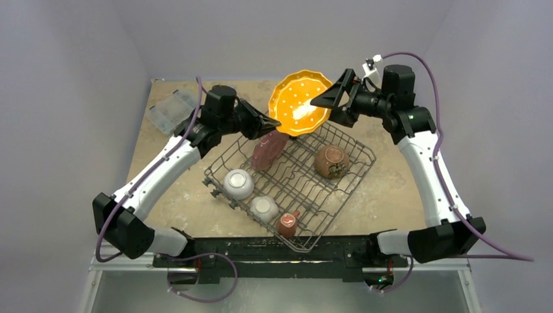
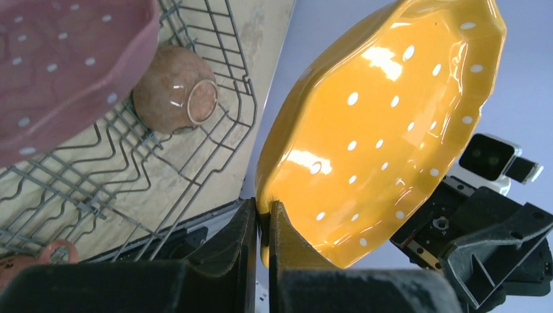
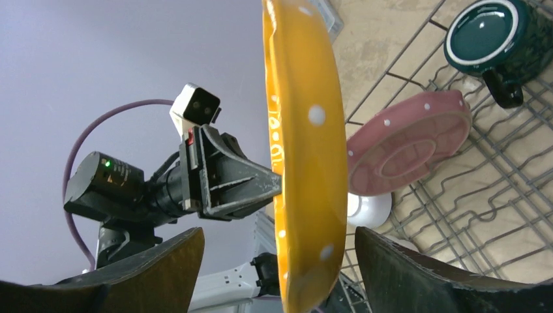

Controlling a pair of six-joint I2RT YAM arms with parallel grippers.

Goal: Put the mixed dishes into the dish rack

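Note:
The yellow plate [image 1: 297,104] is held tilted above the far end of the dish rack [image 1: 306,189]. My left gripper [image 1: 267,124] is shut on its left rim, as the left wrist view [image 2: 263,218] shows. My right gripper [image 1: 326,109] is open, one finger on each side of the plate's right edge [image 3: 306,163] without touching it. In the rack are the pink dotted plate [image 1: 269,151] leaning upright, the brown bowl [image 1: 331,161], the two white bowls and the red-and-white mug [image 1: 287,223]. The dark teal mug [image 3: 499,32] shows only in the right wrist view.
A clear plastic box [image 1: 172,109] lies at the table's far left corner. The rack sits diagonally in the middle of the tan table [image 1: 391,189]. Grey walls close in the far, left and right sides.

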